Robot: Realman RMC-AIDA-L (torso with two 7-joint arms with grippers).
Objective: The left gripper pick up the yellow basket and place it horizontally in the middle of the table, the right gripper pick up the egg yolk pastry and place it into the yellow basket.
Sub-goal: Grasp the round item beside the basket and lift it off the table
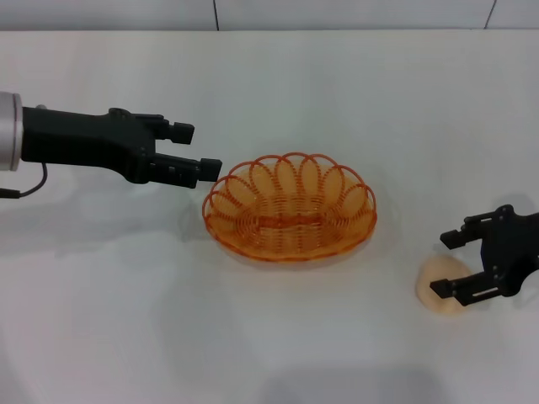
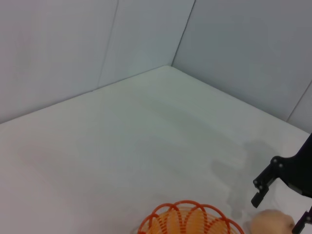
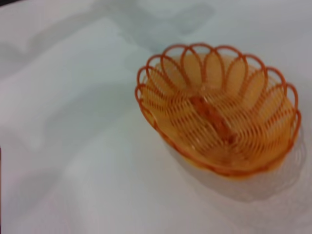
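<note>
Low in the right of the head view, the right gripper straddles the pastry, its two black fingers spread, one above the pale lump in frame and one across its lower right edge. Neither finger appears to have clamped yet; the jaws stand parted with the pastry between and just behind them. The same pairing shows at the lower right corner of the left wrist view, where the pastry sits between dark fingertips.

Farther up, at the centre of the frame, the basket rests on the white table, empty, with its long axis running left to right. It lies up and to the left of the pastry, well apart from it. In the right wrist view the basket fills the right half of the picture, nothing inside it.

At the upper left, the left gripper hangs with fingers released and holding nothing, its lower tip just beside the basket's left rim; whether it touches cannot be told.

Basket placement looks done. The coming move likely turns on the right jaws closing on the pastry, then carrying it up-left over the near rim.
</note>
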